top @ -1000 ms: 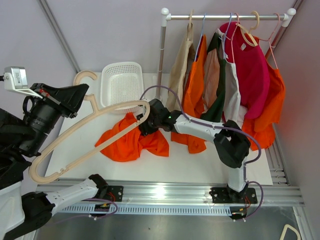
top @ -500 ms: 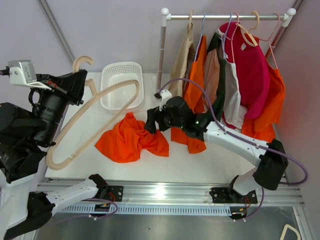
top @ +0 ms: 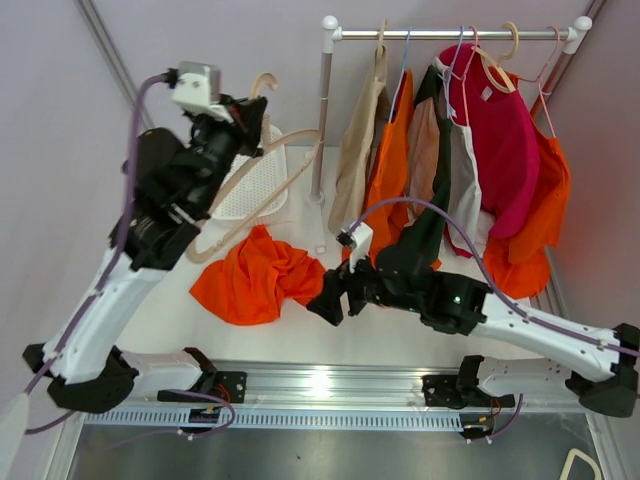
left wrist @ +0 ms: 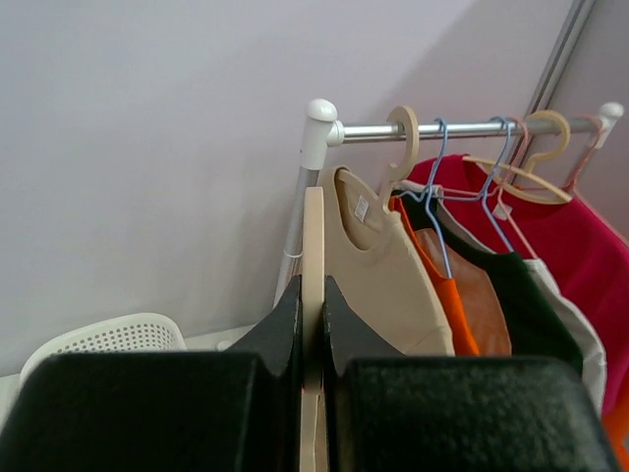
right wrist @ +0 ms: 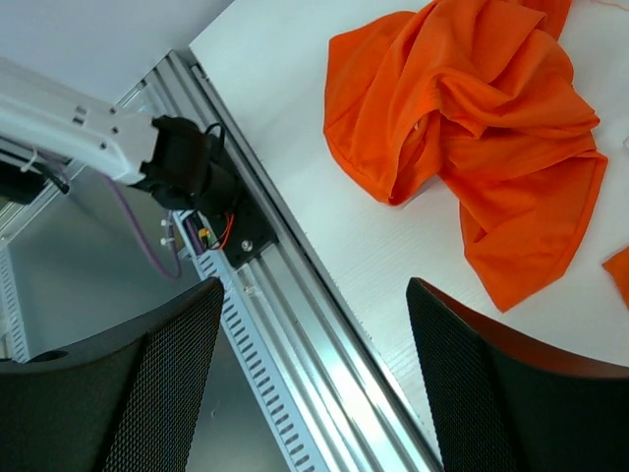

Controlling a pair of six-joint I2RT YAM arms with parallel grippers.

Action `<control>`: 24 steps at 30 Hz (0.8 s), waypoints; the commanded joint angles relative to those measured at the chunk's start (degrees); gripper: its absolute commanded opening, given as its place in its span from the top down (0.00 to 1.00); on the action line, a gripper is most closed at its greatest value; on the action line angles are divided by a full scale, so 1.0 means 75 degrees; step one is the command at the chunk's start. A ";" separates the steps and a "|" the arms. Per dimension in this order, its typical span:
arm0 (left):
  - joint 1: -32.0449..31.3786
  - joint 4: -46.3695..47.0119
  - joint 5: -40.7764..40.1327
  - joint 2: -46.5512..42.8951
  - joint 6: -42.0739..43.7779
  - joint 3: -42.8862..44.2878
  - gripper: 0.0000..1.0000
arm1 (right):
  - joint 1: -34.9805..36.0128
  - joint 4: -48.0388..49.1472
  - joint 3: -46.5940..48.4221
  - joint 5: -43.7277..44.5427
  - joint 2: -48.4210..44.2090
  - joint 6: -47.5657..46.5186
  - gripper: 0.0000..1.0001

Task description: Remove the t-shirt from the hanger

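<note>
Where the shirt lies: we find the orange shirt (top: 255,275) crumpled in a heap on the white table (top: 260,340), at about 8 o'clock from the middle of the overhead view, with no claw on it.
Hanger: the beige hanger (left wrist: 313,236) is bare and raised, at about 11 o'clock from the shirt; we see no cloth on it.
Left claw: the left claw (left wrist: 313,310) is pinched narrow on the hanger, whose thin edge runs straight up between the two black fingers (left wrist: 285,324).
Right claw: the right claw (right wrist: 313,324) stands wide and holds nothing; from above it sits near the shirt, at the shirt's 4 o'clock, over the table's near edge.
Basket: the white basket (left wrist: 108,334) sits at the shirt's 12 o'clock, partly hidden behind the left arm.
Rail: the metal rail (top: 450,34) spans 12 to 2 o'clock of the overhead view; beige, orange, dark green and crimson clothes (top: 500,140) hang from it.
</note>
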 commanded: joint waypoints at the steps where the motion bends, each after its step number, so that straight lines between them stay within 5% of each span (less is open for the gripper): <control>1: -0.0001 0.1310 0.0220 0.0426 0.0592 0.0063 0.99 | 0.0210 -0.0251 -0.0408 0.0420 -0.0580 0.0043 0.20; 19: -0.0001 0.3138 0.0911 0.3438 0.0653 0.2008 0.99 | 0.0221 -0.0883 -0.0597 0.1065 -0.1483 0.0196 0.18; 24: -0.0013 0.2825 0.0888 0.4631 0.0770 0.3351 0.99 | 0.0210 -0.1199 -0.0609 0.1205 -0.1823 0.0336 0.18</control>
